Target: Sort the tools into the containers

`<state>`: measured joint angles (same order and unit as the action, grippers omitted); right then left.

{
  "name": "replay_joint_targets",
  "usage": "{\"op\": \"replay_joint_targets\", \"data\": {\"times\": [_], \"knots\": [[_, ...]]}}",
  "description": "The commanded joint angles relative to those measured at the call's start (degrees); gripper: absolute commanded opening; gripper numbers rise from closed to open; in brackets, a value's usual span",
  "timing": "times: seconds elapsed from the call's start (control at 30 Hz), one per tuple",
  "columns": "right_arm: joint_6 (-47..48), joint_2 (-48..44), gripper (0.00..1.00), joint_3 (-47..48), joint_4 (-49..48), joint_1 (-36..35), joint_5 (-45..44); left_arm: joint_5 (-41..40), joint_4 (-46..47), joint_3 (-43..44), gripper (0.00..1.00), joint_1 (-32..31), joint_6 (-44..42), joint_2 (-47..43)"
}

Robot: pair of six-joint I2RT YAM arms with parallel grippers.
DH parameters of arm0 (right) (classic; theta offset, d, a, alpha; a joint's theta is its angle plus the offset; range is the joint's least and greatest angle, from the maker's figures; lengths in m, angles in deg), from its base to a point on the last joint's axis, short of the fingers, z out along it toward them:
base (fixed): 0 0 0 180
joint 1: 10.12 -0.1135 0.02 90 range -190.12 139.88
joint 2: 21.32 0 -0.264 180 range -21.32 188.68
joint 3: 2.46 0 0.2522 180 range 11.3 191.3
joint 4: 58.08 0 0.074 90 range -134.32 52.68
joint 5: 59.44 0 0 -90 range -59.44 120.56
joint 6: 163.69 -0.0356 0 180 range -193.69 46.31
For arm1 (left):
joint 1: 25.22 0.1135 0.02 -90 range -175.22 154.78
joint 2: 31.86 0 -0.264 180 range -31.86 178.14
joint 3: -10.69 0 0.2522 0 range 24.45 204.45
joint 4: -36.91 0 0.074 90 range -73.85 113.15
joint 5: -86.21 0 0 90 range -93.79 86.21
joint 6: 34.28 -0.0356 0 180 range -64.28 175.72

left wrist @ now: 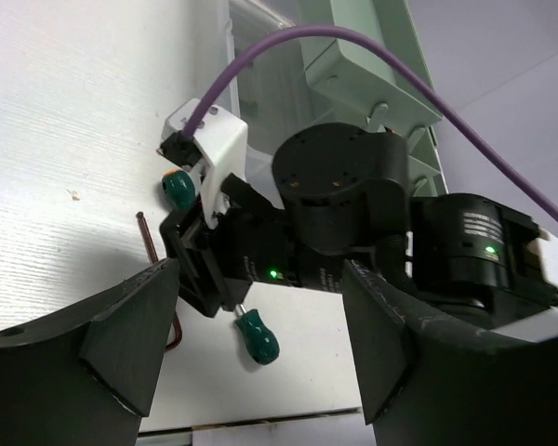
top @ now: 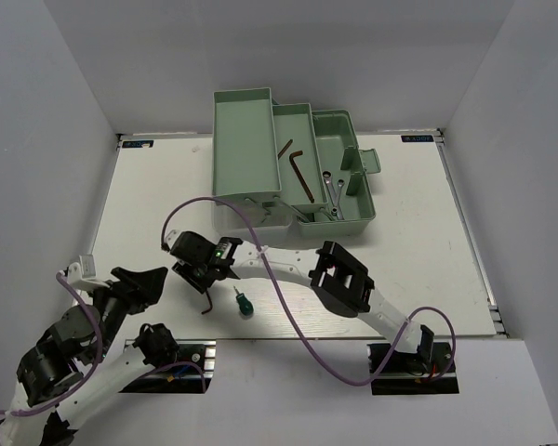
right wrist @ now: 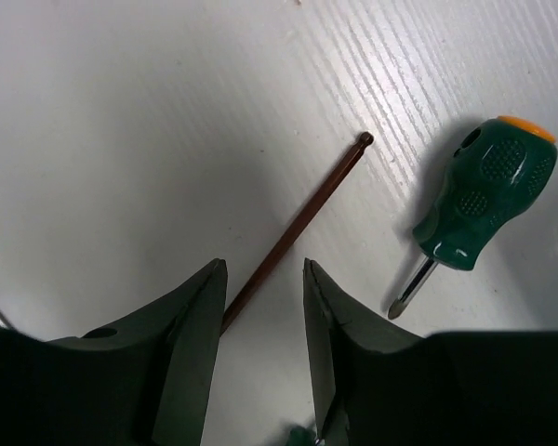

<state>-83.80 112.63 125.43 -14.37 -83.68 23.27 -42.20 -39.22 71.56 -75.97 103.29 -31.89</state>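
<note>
Observe that your right gripper (right wrist: pixel 262 271) stands low over one hex key (right wrist: pixel 307 209) on the table (right wrist: pixel 121 111), with its jaws slightly parted on either side of the shaft. A green screwdriver (right wrist: pixel 479 200) lies just beside it. Your left gripper (left wrist: pixel 259 271) is spread wide. The toolbox (top: pixel 344 226) sits well apart.

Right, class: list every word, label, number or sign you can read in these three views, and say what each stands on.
None can be quoted; no text is legible.
Two blue stickers at the far corners of the table: too small to read.
White print on the right arm's black housing: blurred.
Toolbox and screwdriver: no lettering visible.
</note>
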Motion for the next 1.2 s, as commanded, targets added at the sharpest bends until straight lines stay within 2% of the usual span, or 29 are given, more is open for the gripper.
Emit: {"op": "replay_joint_targets", "data": {"times": [0.0,0.27,0.4,0.6,0.73,0.97,1.17], "knots": [[-2.28,2.19,0.45,2.5,-1.65,-0.26,-2.38,0.01,-0.47,0.61,0.81,0.12,-1.17,-0.41],[-2.72,4.65,0.42,2.86,-1.57,0.34,-3.44,0.01,-0.47,0.08,0.81,0.12,-1.17,-0.41],[-2.72,4.65,0.3,1.19,-0.86,0.34,-4.14,0.01,0.05,0.08,0.81,0.12,-1.17,-0.93],[-2.72,5.35,0.17,-1.09,2.47,-0.53,-5.81,0.53,0.58,0.08,0.81,0.73,-1.78,-0.93],[-2.81,5.71,0.0,-2.76,5.28,-0.45,-5.9,0.53,0.58,0.08,0.81,0.73,-1.78,-1.46],[-1.94,-0.51,0.0,-4.97,7.05,1.57,4.28,0.53,0.58,0.08,0.81,0.73,-1.78,-1.46],[-0.44,-7.03,0.0,0.47,6.17,2.89,14.92,0.53,0.58,0.08,0.81,0.73,-1.78,-1.46]]}}
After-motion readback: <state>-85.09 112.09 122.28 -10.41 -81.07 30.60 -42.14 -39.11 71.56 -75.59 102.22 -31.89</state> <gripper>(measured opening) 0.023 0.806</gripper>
